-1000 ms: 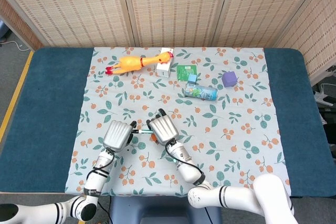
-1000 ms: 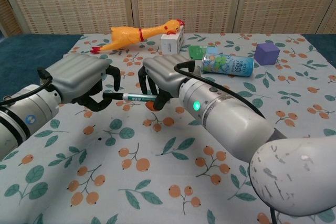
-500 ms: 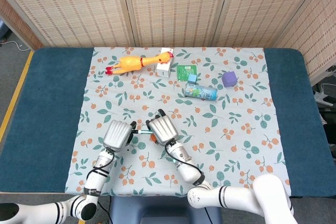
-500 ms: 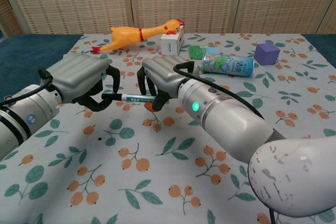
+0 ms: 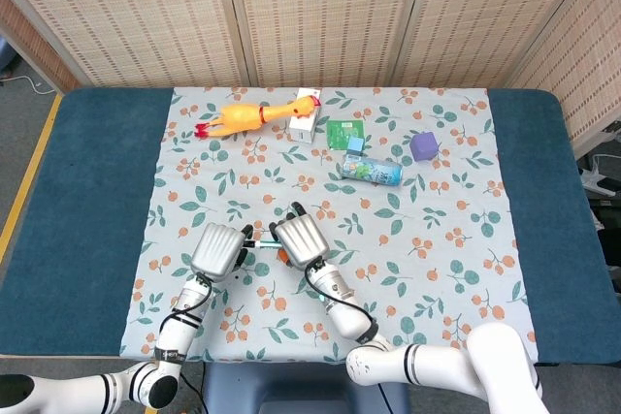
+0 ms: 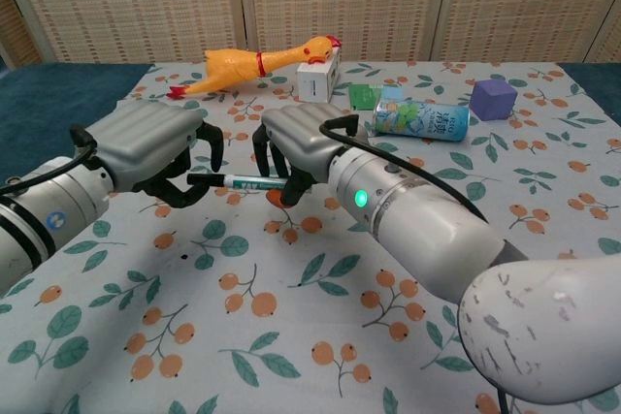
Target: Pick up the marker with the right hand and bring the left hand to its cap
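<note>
The marker (image 6: 245,182) is a slim white-and-green pen with a dark cap, lying level just above the floral cloth (image 6: 291,317). My right hand (image 6: 296,143) grips its barrel from above with curled fingers. My left hand (image 6: 155,147) faces it from the left, its dark fingers (image 6: 184,186) curled around the cap end. In the head view the marker (image 5: 260,241) shows as a short strip between the left hand (image 5: 217,249) and the right hand (image 5: 302,238). The hands hide only part of the barrel and cap.
At the back of the cloth lie a yellow rubber chicken (image 6: 257,63), a white box (image 6: 317,79), a green card (image 5: 343,133), a drink can on its side (image 6: 420,120) and a purple cube (image 6: 493,98). Blue table (image 5: 97,201) flanks the cloth.
The right hand has edged slightly left, carrying the marker's cap end a little deeper between the left hand's fingers. The left hand has hardly moved.
</note>
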Robot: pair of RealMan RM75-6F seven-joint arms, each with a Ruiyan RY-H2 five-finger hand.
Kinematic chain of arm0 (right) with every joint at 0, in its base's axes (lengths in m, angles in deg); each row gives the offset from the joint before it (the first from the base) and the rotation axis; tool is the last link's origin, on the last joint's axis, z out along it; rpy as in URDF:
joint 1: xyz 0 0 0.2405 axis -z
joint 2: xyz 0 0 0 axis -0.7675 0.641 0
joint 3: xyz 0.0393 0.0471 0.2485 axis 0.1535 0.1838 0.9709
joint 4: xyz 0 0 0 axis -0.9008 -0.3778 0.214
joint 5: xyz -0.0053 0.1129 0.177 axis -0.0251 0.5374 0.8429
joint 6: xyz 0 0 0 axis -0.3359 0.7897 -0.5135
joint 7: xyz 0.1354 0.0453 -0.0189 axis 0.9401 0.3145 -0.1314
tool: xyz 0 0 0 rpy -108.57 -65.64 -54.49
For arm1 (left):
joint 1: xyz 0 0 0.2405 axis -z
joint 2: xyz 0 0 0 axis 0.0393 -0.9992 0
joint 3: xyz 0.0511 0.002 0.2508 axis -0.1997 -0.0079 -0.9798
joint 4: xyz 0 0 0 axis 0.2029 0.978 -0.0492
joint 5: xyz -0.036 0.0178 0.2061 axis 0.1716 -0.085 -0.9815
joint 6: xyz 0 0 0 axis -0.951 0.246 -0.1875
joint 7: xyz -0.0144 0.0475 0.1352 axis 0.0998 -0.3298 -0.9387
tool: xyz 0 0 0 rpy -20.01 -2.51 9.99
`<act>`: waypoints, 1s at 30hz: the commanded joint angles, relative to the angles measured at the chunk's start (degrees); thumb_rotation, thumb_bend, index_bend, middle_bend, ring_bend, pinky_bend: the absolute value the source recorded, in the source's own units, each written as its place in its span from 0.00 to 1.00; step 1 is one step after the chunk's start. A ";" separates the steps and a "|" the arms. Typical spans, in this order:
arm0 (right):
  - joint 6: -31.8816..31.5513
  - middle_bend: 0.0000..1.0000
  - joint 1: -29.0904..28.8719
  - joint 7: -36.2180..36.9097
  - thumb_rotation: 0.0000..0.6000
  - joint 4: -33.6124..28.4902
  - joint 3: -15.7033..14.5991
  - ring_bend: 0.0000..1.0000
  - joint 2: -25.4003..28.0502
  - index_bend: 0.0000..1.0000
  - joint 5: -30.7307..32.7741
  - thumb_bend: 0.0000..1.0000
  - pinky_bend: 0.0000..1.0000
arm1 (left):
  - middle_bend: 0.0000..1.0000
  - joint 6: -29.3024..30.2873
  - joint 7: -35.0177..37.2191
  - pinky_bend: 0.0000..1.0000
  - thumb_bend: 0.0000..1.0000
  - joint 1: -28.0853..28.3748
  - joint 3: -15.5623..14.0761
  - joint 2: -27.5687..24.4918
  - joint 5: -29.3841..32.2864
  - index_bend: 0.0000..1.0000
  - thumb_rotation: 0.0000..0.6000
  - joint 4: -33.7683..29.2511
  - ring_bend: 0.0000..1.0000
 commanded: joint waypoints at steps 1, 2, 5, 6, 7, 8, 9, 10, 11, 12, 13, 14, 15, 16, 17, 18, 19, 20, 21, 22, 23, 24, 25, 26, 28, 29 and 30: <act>-0.12 0.77 0.05 0.16 1.00 -0.19 0.18 0.41 0.09 0.98 -0.04 0.37 0.17 | 1.00 0.06 -0.03 1.00 0.37 0.02 -0.02 -0.09 0.06 0.44 1.00 -0.11 0.92; -0.13 0.77 0.05 0.21 1.00 -0.28 0.22 0.41 0.16 0.98 -0.09 0.37 0.17 | 1.00 0.08 -0.05 1.00 0.37 0.03 -0.03 -0.11 0.08 0.44 1.00 -0.10 0.92; -0.13 0.77 0.08 0.18 1.00 -0.53 0.24 0.41 0.33 0.98 -0.15 0.37 0.17 | 1.00 0.07 -0.15 1.00 0.37 0.13 0.05 -0.06 0.26 0.44 1.00 0.11 0.92; -0.13 0.77 0.11 0.19 1.00 -0.69 0.24 0.41 0.37 0.98 -0.11 0.37 0.17 | 1.00 0.05 -0.14 1.00 0.37 0.14 0.10 -0.02 0.40 0.44 1.00 0.19 0.92; -0.11 0.77 0.15 0.09 1.00 -0.88 0.16 0.41 0.44 0.98 -0.10 0.37 0.17 | 1.00 0.05 -0.14 1.00 0.37 0.17 0.15 0.04 0.51 0.44 1.00 0.33 0.92; -0.11 0.77 0.17 0.00 1.00 -1.03 0.13 0.41 0.49 0.98 -0.06 0.37 0.17 | 1.00 0.06 -0.17 1.00 0.37 0.20 0.15 0.09 0.55 0.44 1.00 0.47 0.92; -0.11 0.77 0.19 -0.05 1.00 -1.17 0.15 0.41 0.51 0.98 0.02 0.37 0.18 | 1.00 0.08 -0.17 1.00 0.37 0.23 0.16 0.13 0.57 0.44 1.00 0.58 0.92; -0.13 0.77 0.19 -0.21 1.00 -1.27 0.15 0.41 0.53 0.98 0.11 0.37 0.17 | 1.00 0.12 -0.12 1.00 0.37 0.25 0.19 0.18 0.61 0.44 1.00 0.66 0.92; -0.10 0.77 0.18 -0.35 1.00 -1.32 0.14 0.41 0.55 0.98 0.19 0.37 0.17 | 1.00 0.18 -0.06 1.00 0.37 0.26 0.23 0.19 0.60 0.44 1.00 0.68 0.92; -0.06 0.77 0.17 -0.50 1.00 -1.34 0.13 0.41 0.56 0.98 0.31 0.37 0.17 | 1.00 0.25 0.06 1.00 0.37 0.30 0.30 0.18 0.55 0.45 1.00 0.62 0.92; -0.05 0.77 0.16 -0.58 1.00 -1.34 0.13 0.41 0.55 0.98 0.37 0.37 0.17 | 1.00 0.32 0.11 1.00 0.37 0.31 0.30 0.14 0.49 0.45 1.00 0.57 0.92; -0.02 0.77 0.15 -0.62 1.00 -1.31 0.14 0.41 0.52 0.98 0.44 0.37 0.17 | 1.00 0.38 0.10 1.00 0.37 0.33 0.27 0.08 0.37 0.46 1.00 0.52 0.92; 0.01 0.77 0.14 -0.61 1.00 -1.28 0.16 0.41 0.48 0.98 0.50 0.37 0.17 | 1.00 0.42 0.10 1.00 0.37 0.34 0.21 0.02 0.27 0.47 1.00 0.47 0.92; 0.02 0.77 0.11 -0.63 1.00 -1.19 0.16 0.41 0.41 0.98 0.51 0.37 0.17 | 1.00 0.44 0.08 1.00 0.37 0.33 0.12 -0.08 0.22 0.47 1.00 0.34 0.92; 0.04 0.77 0.09 -0.64 1.00 -1.11 0.14 0.41 0.36 0.98 0.51 0.37 0.17 | 1.00 0.45 0.07 1.00 0.37 0.32 0.06 -0.15 0.19 0.47 1.00 0.23 0.92; 0.05 0.77 0.07 -0.62 1.00 -1.04 0.14 0.41 0.30 0.98 0.53 0.37 0.17 | 1.00 0.45 0.10 1.00 0.37 0.31 0.01 -0.20 0.16 0.47 1.00 0.15 0.92; 0.08 0.77 0.05 -0.61 1.00 -0.93 0.12 0.41 0.18 0.98 0.56 0.37 0.17 | 1.00 0.47 0.15 1.00 0.37 0.30 -0.06 -0.24 0.10 0.47 1.00 0.10 0.92; 0.11 0.77 0.04 -0.63 1.00 -0.86 0.08 0.41 0.12 0.98 0.57 0.37 0.17 | 1.00 0.46 0.20 1.00 0.37 0.30 -0.10 -0.27 0.06 0.47 1.00 0.10 0.92; 0.13 0.77 0.03 -0.64 1.00 -0.81 0.05 0.41 0.05 0.98 0.57 0.37 0.17 | 1.00 0.46 0.30 1.00 0.37 0.30 -0.10 -0.29 0.06 0.48 1.00 0.07 0.92; 0.14 0.77 0.00 -0.68 1.00 -0.75 0.01 0.41 -0.03 0.98 0.56 0.37 0.17 | 1.00 0.41 0.36 1.00 0.37 0.33 -0.10 -0.30 0.09 0.48 1.00 0.04 0.92; 0.14 0.77 -0.02 -0.71 1.00 -0.69 0.00 0.41 -0.08 0.98 0.55 0.37 0.17 | 1.00 0.40 0.39 1.00 0.37 0.35 -0.09 -0.33 0.08 0.50 1.00 0.03 0.92; 0.14 0.77 -0.04 -0.74 1.00 -0.66 0.01 0.41 -0.13 0.98 0.57 0.37 0.17 | 1.00 0.43 0.47 1.00 0.37 0.36 -0.09 -0.33 0.04 0.51 1.00 0.03 0.92; 0.13 0.77 -0.07 -0.83 1.00 -0.62 0.02 0.41 -0.16 0.98 0.58 0.37 0.17 | 1.00 0.45 0.61 1.00 0.37 0.37 -0.10 -0.32 -0.04 0.52 1.00 0.10 0.92; 0.09 0.77 -0.09 -0.89 1.00 -0.61 0.03 0.41 -0.18 0.98 0.56 0.37 0.17 | 1.00 0.45 0.73 1.00 0.36 0.37 -0.13 -0.32 -0.09 0.53 1.00 0.16 0.92; 0.08 0.77 -0.10 -0.98 1.00 -0.59 0.09 0.41 -0.23 0.98 0.67 0.37 0.17 | 1.00 0.41 0.98 1.00 0.36 0.35 -0.23 -0.36 -0.16 0.54 1.00 0.28 0.92; 0.07 0.77 -0.12 -1.10 1.00 -0.55 0.11 0.41 -0.24 0.98 0.73 0.37 0.18 | 1.00 0.40 0.98 1.00 0.36 0.36 -0.27 -0.37 -0.19 0.55 1.00 0.35 0.92; 0.09 0.77 -0.13 -1.17 1.00 -0.57 0.14 0.41 -0.26 0.98 0.81 0.37 0.17 | 1.00 0.39 0.94 1.00 0.37 0.37 -0.29 -0.36 -0.18 0.56 1.00 0.43 0.92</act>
